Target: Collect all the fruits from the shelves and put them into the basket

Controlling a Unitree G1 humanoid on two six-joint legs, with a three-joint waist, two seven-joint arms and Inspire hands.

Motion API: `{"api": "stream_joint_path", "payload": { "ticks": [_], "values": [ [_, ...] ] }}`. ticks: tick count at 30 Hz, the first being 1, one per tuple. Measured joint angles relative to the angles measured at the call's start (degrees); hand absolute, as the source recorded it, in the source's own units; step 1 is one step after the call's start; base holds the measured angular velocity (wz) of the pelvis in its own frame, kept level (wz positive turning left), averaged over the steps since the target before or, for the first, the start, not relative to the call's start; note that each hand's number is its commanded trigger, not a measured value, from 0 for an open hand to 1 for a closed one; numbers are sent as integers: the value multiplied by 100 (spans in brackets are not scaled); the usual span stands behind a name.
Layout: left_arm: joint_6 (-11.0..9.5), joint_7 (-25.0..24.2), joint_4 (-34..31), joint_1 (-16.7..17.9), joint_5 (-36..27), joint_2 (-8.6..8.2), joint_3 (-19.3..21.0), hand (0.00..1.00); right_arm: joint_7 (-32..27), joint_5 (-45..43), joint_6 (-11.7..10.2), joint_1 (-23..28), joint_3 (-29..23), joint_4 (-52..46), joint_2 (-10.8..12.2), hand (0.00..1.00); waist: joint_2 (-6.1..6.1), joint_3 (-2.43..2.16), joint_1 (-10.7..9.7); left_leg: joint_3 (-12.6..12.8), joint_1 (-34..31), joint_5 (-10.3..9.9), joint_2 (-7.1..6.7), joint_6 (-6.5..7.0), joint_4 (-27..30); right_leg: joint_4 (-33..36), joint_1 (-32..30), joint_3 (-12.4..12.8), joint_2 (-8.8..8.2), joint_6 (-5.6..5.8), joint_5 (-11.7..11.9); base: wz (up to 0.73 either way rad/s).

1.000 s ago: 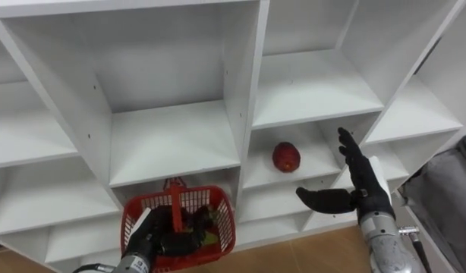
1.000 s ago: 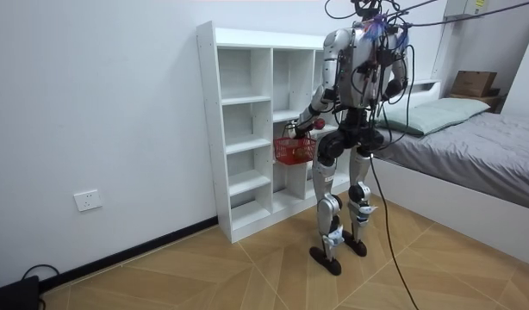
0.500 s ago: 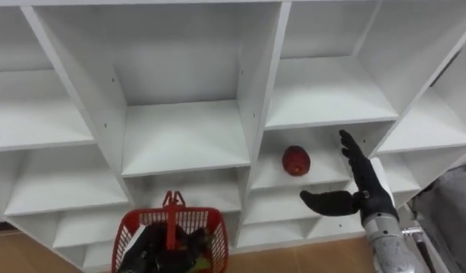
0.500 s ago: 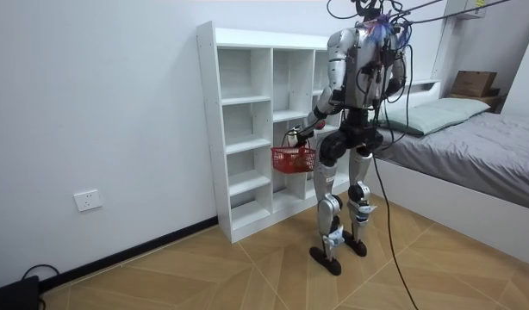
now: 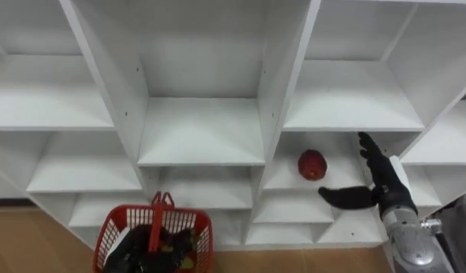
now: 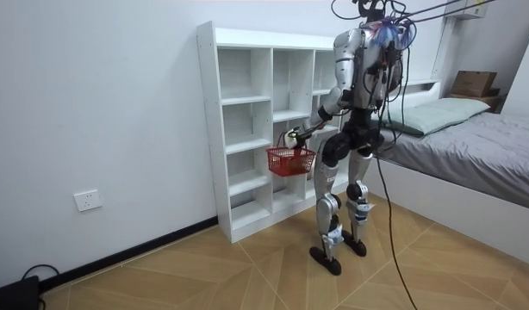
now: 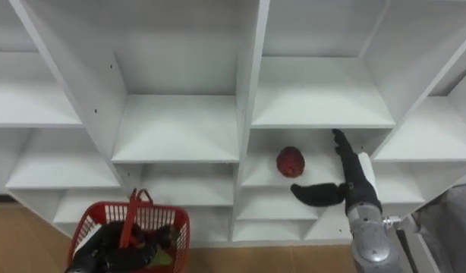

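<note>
The red fruit (image 5: 312, 164) lay on a closet (image 5: 203, 129) shelf. The right hand (image 5: 383, 186), fingers spread apart, hovered at its 4 o'clock without touching it. A clumsy thumb nudge could roll the fruit deeper or off the edge. The left hand (image 6: 291, 138) was clamped on the red basket (image 5: 111, 227) handle. Compared with a second earlier, the basket hung lower.

Fruit (image 5: 312, 164) on shelf (image 5: 283, 180); basket (image 5: 180, 215) lower-left, seemingly nearer.
</note>
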Motion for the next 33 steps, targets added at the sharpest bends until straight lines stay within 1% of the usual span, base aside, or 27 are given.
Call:
{"api": "stream_joint_path", "payload": {
  "ticks": [1,3,5,6,8,9,11,13,15,17,21,25,28,31,33],
  "values": [
    [0,-12,-1,-9,2,0,-30,100,1,0,-7,-36,5,57,3,0,-4,4,-12,-85,-95,-5,-14,-6,91,118,-72,-54,-37,-12,-57,23],
    [1,-46,1,-12,9,-18,-48,100,4,-5,-24,-169,3,327,0,0,-17,9,1,-132,-204,-6,-65,-8,206,327,-194,-95,-105,-30,-148,22],
    [1,-94,53,-16,140,-43,-54,100,13,-4,4,-245,4,465,-2,0,-19,21,57,-183,-301,-6,-99,-9,336,561,-326,-95,-172,-46,-239,12],
    [1,-96,63,-15,176,-47,-54,100,26,-7,3,-266,5,475,-2,0,-24,25,73,-184,-326,-7,-100,-9,366,614,-364,-93,-186,-52,-261,0],
    [1,-133,95,-30,184,-59,-54,100,40,0,-1,-471,5,697,-11,0,-55,61,117,-199,-452,-20,-102,-29,528,819,-500,-102,-232,-77,-323,2],
    [1,-139,95,-32,183,-60,-55,100,39,11,-5,-517,5,740,-16,0,-58,63,121,-206,-502,-29,-100,-33,571,865,-545,-106,-236,-80,-336,7],
    [2,-172,97,-51,183,-61,-56,100,22,99,-16,-766,5,959,-27,0,-66,83,135,-229,-719,-81,-90,-42,817,1026,-706,-127,-241,-103,-375,6],
    [2,-202,96,-64,182,-61,-57,100,-23,110,-28,-836,5,994,-61,0,-69,89,152,-263,-895,-115,-90,-43,975,1156,-842,-136,-254,-114,-399,10],
    [5,-201,99,-117,177,-58,-60,100,-85,92,-38,-936,6,1077,-75,0,-66,94,145,-266,-1111,-142,-76,-43,1118,1282,-1020,-130,-254,-116,-408,10],
    [14,-214,151,-248,171,-60,-92,100,-162,46,-38,-1111,6,1214,-87,0,-46,127,151,-276,-1434,-150,-69,-37,1283,1433,-1286,-130,-263,-117,-395,5],
    [27,-247,225,-283,94,-59,-233,100,-269,-70,-37,-1239,16,1373,-85,0,-43,152,177,-268,-1684,-158,-75,-22,1426,1603,-1532,-133,-315,-131,-395,1],
    [42,-266,273,-372,92,-83,-419,100,-383,-321,-42,-1379,22,1377,-71,0,-34,160,186,-223,-2052,-181,-63,-11,1623,1788,-1913,-144,-359,-184,-371,-4],
    [53,-292,357,-475,41,-95,-514,100,-534,-368,-42,-1444,82,1376,-60,0,-28,163,190,-216,-2296,-191,-69,-7,1726,1897,-2167,-127,-374,-195,-378,-2],
    [60,-284,447,-546,38,-96,-572,100,-674,-367,-41,-1458,82,1376,-55,0,-22,162,203,-218,-2434,-191,-60,-7,1758,1910,-2297,-131,-369,-205,-372,0],
    [109,-267,470,-585,38,-95,-629,100,-772,-365,-41,-1459,82,1375,-55,0,-15,162,214,-217,-2467,-196,-57,-6,1763,1909,-2328,-128,-366,-204,-372,0]
  ]
}}
